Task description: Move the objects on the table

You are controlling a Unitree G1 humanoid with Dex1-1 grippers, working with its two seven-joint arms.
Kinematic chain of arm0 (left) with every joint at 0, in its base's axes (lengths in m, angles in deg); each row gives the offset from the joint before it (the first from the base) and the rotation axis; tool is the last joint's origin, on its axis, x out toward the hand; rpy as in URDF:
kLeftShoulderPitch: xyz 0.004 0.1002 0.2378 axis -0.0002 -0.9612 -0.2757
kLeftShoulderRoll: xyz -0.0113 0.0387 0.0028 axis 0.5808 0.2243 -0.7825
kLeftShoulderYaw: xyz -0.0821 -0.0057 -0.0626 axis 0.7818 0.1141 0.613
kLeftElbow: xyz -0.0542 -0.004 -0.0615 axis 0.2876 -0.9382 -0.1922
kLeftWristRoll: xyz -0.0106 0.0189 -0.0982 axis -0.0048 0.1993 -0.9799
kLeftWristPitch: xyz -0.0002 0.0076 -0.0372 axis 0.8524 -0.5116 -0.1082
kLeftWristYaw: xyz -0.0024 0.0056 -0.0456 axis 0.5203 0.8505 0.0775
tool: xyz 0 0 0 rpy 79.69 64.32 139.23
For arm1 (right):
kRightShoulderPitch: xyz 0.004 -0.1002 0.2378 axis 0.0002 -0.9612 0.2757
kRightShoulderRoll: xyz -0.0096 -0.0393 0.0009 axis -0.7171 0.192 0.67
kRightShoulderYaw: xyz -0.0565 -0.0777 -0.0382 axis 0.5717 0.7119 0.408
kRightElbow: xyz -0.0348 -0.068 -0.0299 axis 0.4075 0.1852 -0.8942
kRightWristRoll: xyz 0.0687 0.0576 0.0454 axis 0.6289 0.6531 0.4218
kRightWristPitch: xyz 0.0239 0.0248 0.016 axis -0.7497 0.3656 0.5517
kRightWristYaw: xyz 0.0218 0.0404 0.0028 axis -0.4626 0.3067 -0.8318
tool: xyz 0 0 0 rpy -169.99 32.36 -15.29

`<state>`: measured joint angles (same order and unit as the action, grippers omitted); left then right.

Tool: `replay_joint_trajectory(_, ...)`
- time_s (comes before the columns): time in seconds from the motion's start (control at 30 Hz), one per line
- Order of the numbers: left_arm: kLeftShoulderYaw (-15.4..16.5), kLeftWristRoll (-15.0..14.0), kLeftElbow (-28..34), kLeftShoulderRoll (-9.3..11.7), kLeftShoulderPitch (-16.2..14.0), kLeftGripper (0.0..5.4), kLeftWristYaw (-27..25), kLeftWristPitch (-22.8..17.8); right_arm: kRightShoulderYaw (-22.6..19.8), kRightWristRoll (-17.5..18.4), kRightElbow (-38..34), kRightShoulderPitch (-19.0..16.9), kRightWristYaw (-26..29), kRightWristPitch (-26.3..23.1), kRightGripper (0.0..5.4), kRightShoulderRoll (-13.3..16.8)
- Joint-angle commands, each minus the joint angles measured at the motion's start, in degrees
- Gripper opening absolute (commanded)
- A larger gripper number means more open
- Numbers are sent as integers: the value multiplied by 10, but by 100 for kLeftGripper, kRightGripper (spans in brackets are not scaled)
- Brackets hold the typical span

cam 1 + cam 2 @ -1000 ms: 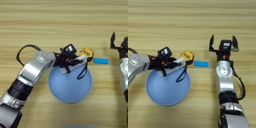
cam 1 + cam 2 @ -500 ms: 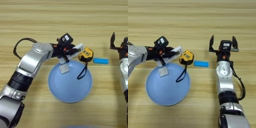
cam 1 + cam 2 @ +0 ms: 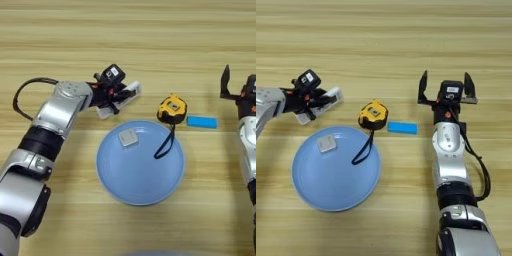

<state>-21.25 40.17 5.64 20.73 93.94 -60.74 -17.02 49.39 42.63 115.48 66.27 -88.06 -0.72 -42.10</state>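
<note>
My left gripper is shut on the white remote control, which it holds slanted just beyond the far left rim of the round blue plate. The small pale square block lies in the plate's upper left part, free of the gripper. Off the plate's far right rim stands the yellow-black tape measure, and its black strap droops onto the plate. A small flat blue bar lies on the table right of the tape measure. My right gripper stands open farther right, holding nothing.
A black cable loops out from my left forearm on the left side of the table. My right arm runs along the table from the near edge up to its gripper, right of the plate.
My left gripper has carried the remote farther out and to the left, from over the plate to beyond its rim. The block now lies uncovered in the plate. The right arm has not moved.
</note>
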Motion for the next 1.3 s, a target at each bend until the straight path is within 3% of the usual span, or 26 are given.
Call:
replay_joint_trajectory(0.03, -15, 28, -53, 6, 8, 103, -21, 39, -2, 0, -2, 4, -2, -3, 540, 0)
replay_joint_trajectory(0.3, -27, 38, -77, 7, -7, 103, -73, 66, -2, 0, -5, 3, -1, -5, 540, 0)
replay_joint_trajectory(0.67, -23, 22, -19, 7, -39, 103, -136, 26, -2, 0, -5, 3, -1, -6, 540, 1)
replay_joint_trajectory(1.07, -22, 23, -6, 8, -45, 103, -131, 13, 0, -3, -6, 3, -2, -6, 540, 1)
replay_joint_trajectory(1.3, -21, 27, -19, 6, -41, 171, -119, 19, 0, -3, -5, 4, -2, -5, 540, 0)
